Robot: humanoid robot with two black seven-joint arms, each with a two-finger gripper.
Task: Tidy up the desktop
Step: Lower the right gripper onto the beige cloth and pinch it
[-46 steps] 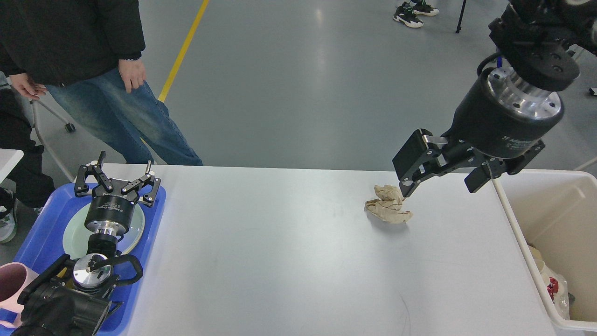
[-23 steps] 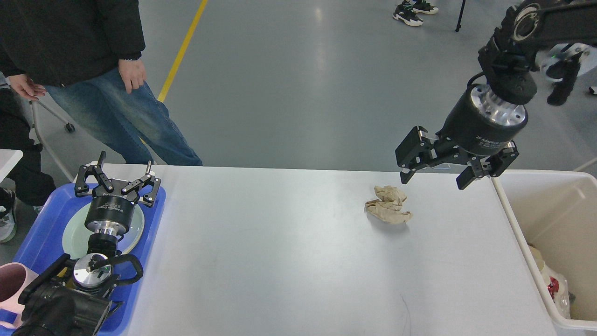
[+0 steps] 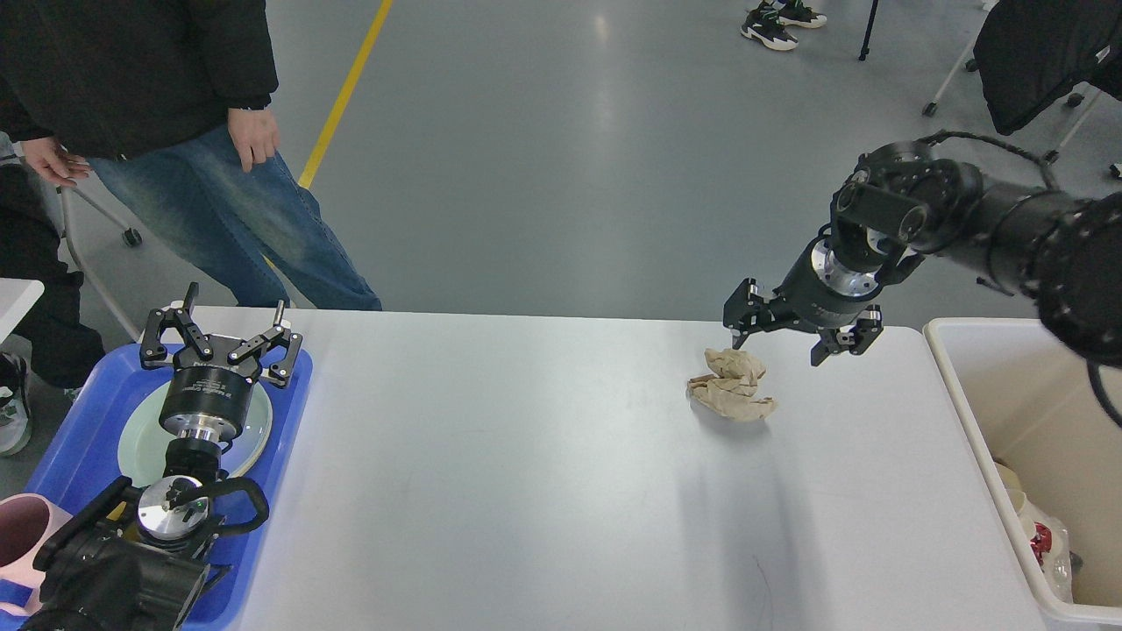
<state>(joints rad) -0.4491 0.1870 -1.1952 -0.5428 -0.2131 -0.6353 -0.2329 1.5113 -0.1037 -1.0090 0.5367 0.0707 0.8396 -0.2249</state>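
The white desktop [image 3: 526,456] fills the middle of the head view. A crumpled brown paper wad [image 3: 730,386] lies on it toward the far right. My right gripper [image 3: 778,343] hangs open just above and slightly right of the wad, fingers pointing down, with nothing between them. At the far left, my left gripper [image 3: 221,335] stands open over a pale green plate [image 3: 138,438] on the blue tray [image 3: 79,447], holding nothing.
A cream-white bin [image 3: 1026,386] with some trash inside stands off the desktop's right edge. A pink mug [image 3: 19,535] sits at the tray's near left corner. A person in jeans [image 3: 228,219] stands beyond the far left corner.
My right arm has swung back and lowered: the gripper now appears smaller, hanging just above the paper wad's right side. The left arm and the wad have not moved.
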